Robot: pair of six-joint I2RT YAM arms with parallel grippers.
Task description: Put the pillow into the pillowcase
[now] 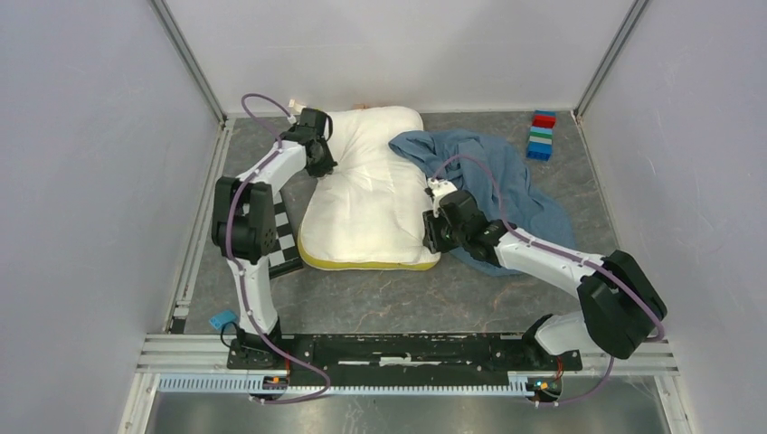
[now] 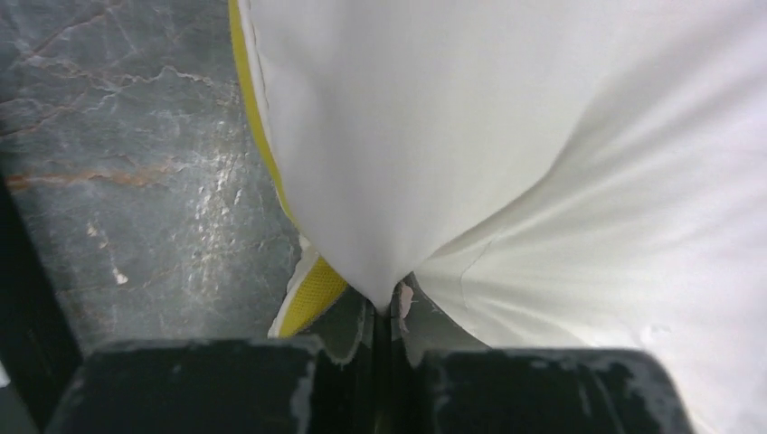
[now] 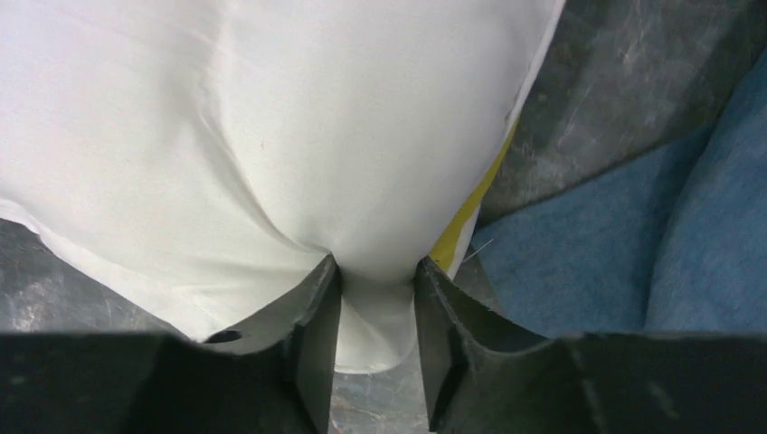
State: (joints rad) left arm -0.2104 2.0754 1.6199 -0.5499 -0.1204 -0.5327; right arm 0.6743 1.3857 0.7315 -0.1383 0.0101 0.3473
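Plump cream-white yellow-edged pillow (image 1: pixel 371 194), left gripper (image 1: pixel 323 169) pinching its left edge, right gripper (image 1: pixel 430 237) clamping its right corner, wrinkled dusty-blue cloth pillowcase (image 1: pixel 516 194) alongside, grey marbled table (image 1: pixel 470 297).

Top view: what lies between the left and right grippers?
Only the plump cream-white, yellow-banded pillow, stretching from left gripper to right gripper; the top view shows it.

The right arm (image 1: pixel 543 258) hides part of the pillowcase (image 1: pixel 493 167); the left arm (image 1: pixel 249 217) overlaps a checkerboard (image 1: pixel 288 251).
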